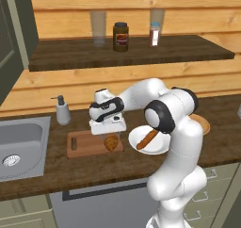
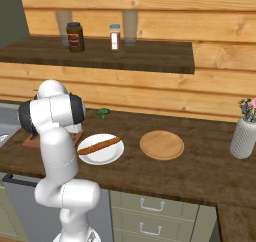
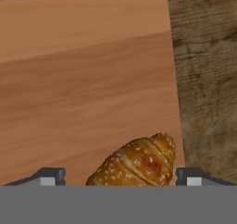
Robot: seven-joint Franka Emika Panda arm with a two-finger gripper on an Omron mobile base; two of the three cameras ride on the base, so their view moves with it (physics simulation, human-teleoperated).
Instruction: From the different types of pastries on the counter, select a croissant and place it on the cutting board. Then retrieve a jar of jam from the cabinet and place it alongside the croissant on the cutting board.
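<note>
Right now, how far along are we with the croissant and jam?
The croissant lies on the cutting board, near its right edge. The gripper hangs just above it, jaws spread either side in the hand view. Left: back off, then fetch a jam jar; a dark jar stands on the shelf.

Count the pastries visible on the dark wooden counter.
2: a golden-brown seeded croissant on the rectangular wooden cutting board, and a long brown stick-shaped pastry on the round white plate beside it. The white arm may hide others.
</note>
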